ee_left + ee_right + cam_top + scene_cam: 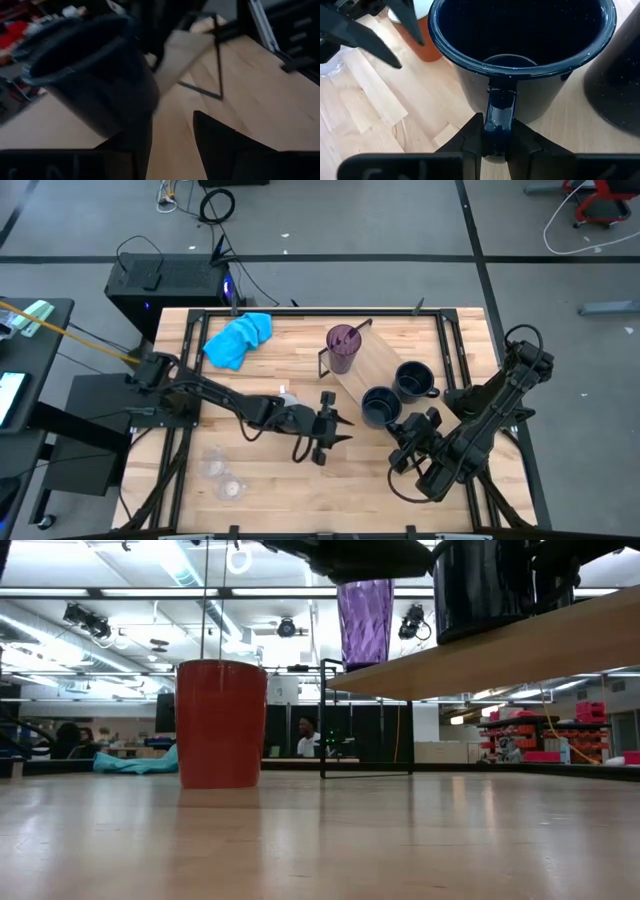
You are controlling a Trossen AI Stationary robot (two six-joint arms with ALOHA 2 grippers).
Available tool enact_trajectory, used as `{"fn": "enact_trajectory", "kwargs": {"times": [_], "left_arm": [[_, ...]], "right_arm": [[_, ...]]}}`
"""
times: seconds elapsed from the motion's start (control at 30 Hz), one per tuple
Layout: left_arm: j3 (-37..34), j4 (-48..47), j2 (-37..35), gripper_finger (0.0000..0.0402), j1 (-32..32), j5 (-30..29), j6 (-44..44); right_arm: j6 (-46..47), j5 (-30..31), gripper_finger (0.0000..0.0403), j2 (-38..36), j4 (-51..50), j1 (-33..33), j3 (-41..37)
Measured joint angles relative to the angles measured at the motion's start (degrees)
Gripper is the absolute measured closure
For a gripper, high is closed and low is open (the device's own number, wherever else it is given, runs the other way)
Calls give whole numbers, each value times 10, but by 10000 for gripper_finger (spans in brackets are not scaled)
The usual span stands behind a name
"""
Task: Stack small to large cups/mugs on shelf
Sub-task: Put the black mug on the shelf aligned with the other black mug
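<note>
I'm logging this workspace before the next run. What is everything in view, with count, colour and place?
shelf: one, light wood with a black wire frame, right of table centre.
tumbler: one, purple, on the shelf's far end.
dark mug: one, navy-black, on the shelf.
held mug: one, navy-black, at the shelf's near end.
cup: one, red with a white inside, mid-table.
clear glasses: two, near-left of the table.
cloth: one, bright blue, far-left of the table.
person: one, in the room beyond.
left claw: open, empty, mid-table.
right claw: shut on the held mug's handle.
</note>
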Motion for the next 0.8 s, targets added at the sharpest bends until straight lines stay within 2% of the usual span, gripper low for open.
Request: {"fn": "enact_trajectory", "kwargs": {"times": [0.3,0.53,0.8], "left_arm": [[1,45,9,247,16,0,-4],[0,94,43,258,16,0,-2],[0,112,47,266,24,0,11]], "right_arm": [[2,-3,317,0,-1,0,0],[14,-5,286,0,-4,0,0],[17,-12,256,-6,-7,0,0]]}}
